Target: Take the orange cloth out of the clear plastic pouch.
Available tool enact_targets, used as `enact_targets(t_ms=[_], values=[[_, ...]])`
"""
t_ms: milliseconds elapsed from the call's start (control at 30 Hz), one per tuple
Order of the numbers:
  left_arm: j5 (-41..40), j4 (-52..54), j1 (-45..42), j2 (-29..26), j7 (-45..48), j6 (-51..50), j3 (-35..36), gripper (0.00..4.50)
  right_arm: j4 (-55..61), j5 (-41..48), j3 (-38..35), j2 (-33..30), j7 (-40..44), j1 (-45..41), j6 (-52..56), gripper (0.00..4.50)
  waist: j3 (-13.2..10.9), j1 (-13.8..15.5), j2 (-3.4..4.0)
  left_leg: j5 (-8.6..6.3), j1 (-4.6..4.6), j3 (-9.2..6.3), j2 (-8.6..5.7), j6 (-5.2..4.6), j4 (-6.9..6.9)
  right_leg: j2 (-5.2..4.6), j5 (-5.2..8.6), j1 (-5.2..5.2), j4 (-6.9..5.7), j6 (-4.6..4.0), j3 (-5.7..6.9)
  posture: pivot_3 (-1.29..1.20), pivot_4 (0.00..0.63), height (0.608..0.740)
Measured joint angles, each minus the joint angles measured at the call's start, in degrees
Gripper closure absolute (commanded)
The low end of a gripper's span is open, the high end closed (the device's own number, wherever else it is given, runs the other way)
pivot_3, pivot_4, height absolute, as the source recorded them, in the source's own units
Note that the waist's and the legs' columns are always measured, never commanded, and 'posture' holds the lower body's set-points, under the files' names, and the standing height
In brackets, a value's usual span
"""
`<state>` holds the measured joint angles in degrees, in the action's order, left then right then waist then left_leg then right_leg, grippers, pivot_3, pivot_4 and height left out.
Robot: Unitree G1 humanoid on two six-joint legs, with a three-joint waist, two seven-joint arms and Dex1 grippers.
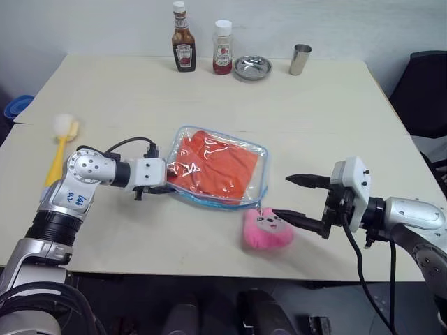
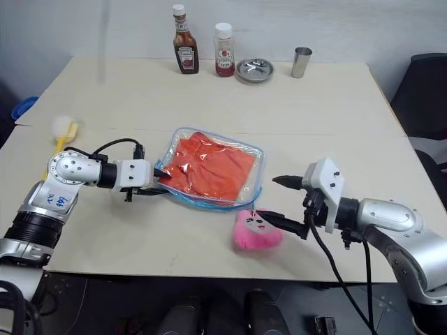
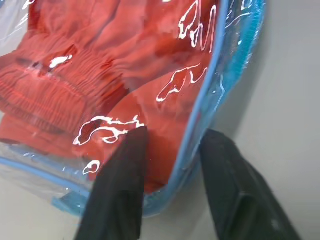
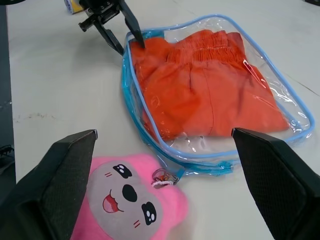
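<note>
The clear plastic pouch [image 1: 260, 151] with light blue trim lies flat at the table's middle, and the orange cloth [image 1: 213, 166] sits folded inside it. My left gripper [image 1: 167, 183] is closing on the pouch's near left corner. One finger [image 3: 122, 170] presses on the plastic over the cloth, and the other [image 3: 230, 170] lies outside the blue trim. My right gripper [image 1: 282, 196] hovers open to the right of the pouch, its lower finger just above a pink plush toy [image 1: 265, 229].
Two sauce bottles [image 1: 184, 47], a metal bowl [image 1: 252, 68] and a steel cup [image 1: 300, 59] stand along the far edge. A yellow brush [image 1: 61, 143] lies at the left. A black chair [image 1: 426, 84] stands beyond the right edge.
</note>
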<state>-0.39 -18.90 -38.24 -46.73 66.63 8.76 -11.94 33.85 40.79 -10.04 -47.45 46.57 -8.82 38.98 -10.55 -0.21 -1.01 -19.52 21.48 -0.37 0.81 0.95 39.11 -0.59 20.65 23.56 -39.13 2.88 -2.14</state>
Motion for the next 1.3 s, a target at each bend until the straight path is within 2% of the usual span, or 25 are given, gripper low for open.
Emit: enact_targets(t_ms=[33, 133, 267, 400, 500, 667, 700, 800, 1033, 1100, 1133, 1300], values=[[-1.21, 2.34, 1.31, -0.05, 0.90, -2.66, 0.24, 4.00, 0.09, -0.01, -0.35, -0.05, -0.11, 0.52, 0.06, 0.00, 0.00, -0.02, 0.00, 0.00, 0.00, 0.00, 0.00, 0.00, 0.00, 0.00, 0.00, 0.00, 0.00, 0.00, 0.00, 0.00, 0.150, 0.740], [-4.30, 11.49, 5.62, 0.55, 1.36, -12.58, 0.74, 4.00, 0.44, 0.02, -1.97, -0.40, -0.95, 2.18, 0.55, 0.00, 0.00, 0.01, 0.00, 0.01, 0.00, -0.03, 0.01, 0.01, -0.01, -0.01, 0.00, -0.02, -0.08, 0.00, 0.00, 0.00, 0.150, 0.740], [-4.20, 24.26, 9.49, 3.30, -4.52, -26.79, 0.64, 4.00, 3.60, -1.01, -3.93, -1.52, -1.80, 9.21, 1.13, 0.00, 0.01, 0.40, -0.02, -0.02, 0.01, -0.15, -0.01, -0.03, 0.02, -0.01, 0.00, -0.11, 0.03, 0.01, 0.04, 0.00, 0.150, 0.740], [-2.90, 29.33, 11.28, 3.66, -7.67, -30.46, 0.42, 4.00, 5.56, -1.33, -4.08, -1.52, -2.27, 14.26, 1.17, 0.00, 0.02, 0.06, -0.02, -0.01, -0.08, -0.09, -0.01, -0.02, 0.02, 0.05, 0.00, -0.12, -0.04, 0.01, -0.02, 0.00, 0.150, 0.740], [-1.77, 29.46, 11.93, 3.66, -8.59, -29.63, 0.05, 3.41, 5.95, -2.85, -3.34, -1.52, -2.31, 15.19, 0.80, 0.00, 0.02, -0.11, -0.03, -0.01, -0.19, -0.04, 0.00, -0.02, 0.00, 0.08, 0.00, -0.13, -0.13, 0.01, -0.07, 0.00, 0.150, 0.740], [-1.67, 29.41, 12.29, 2.78, -8.30, -27.97, 0.17, 1.89, 3.74, -7.33, 2.21, -1.14, -1.73, 14.40, -1.88, 0.00, 0.02, 0.01, -0.03, 0.00, -0.19, -0.03, -0.01, -0.01, 0.00, 0.06, 0.00, -0.14, -0.11, 0.00, -0.08, 0.00, 0.150, 0.740], [-1.70, 29.42, 12.35, 2.78, -8.32, -27.86, 0.23, 1.57, 2.32, -8.39, 3.63, -1.03, -1.38, 13.95, -2.83, 0.40, 0.02, 0.03, -0.03, 0.00, -0.19, -0.03, -0.02, -0.01, 0.00, 0.06, 0.00, -0.14, -0.11, 0.01, -0.08, 0.00, 0.150, 0.740], [-3.09, 29.49, 13.17, 2.78, -8.21, -28.28, 1.60, 1.57, -1.25, -11.37, 6.97, -0.76, 0.18, 13.45, -5.65, 1.33, 0.02, 0.05, -0.03, 0.00, -0.18, -0.04, -0.01, -0.01, 0.00, 0.06, 0.00, -0.13, -0.11, 0.01, -0.07, 0.00, 0.150, 0.740], [-17.90, 34.49, 13.60, 0.98, -2.69, -36.19, 11.64, 1.57, -6.18, -13.87, 10.74, 0.95, 4.85, 11.43, -11.58, 3.74, 0.02, -0.12, -0.03, 0.00, -0.22, -0.06, 0.01, -0.01, -0.01, 0.07, 0.00, -0.16, -0.11, 0.00, -0.05, 0.00, 0.150, 0.740], [-19.35, 34.61, 12.24, 1.07, -2.59, -37.16, 11.84, 1.57, -7.06, -14.31, 12.33, 1.75, 5.75, 10.20, -12.14, 4.35, 0.02, -0.05, -0.04, 0.00, -0.26, -0.07, 0.01, 0.00, 0.01, 0.07, 0.00, -0.21, -0.11, 0.00, -0.05, 0.00, 0.150, 0.740], [-19.47, 34.58, 11.08, 1.70, -2.63, -37.41, 11.16, 1.57, -7.23, -14.55, 13.28, 2.36, 6.18, 9.29, -12.31, 4.49, 0.03, -0.03, -0.05, 0.00, -0.26, -0.07, 0.00, 0.00, 0.01, 0.07, 0.00, -0.21, -0.11, 0.01, -0.05, 0.00, 0.150, 0.740], [-18.57, 32.44, 3.42, 8.30, -1.23, -36.41, 2.20, 1.57, -7.93, -15.89, 17.27, 3.94, 7.24, 5.50, -12.39, 4.49, 0.04, 0.07, -0.07, 0.04, -0.22, -0.06, -0.03, 0.07, 0.04, 0.08, 0.00, -0.20, -0.10, 0.00, -0.05, 0.00, 0.150, 0.740]])
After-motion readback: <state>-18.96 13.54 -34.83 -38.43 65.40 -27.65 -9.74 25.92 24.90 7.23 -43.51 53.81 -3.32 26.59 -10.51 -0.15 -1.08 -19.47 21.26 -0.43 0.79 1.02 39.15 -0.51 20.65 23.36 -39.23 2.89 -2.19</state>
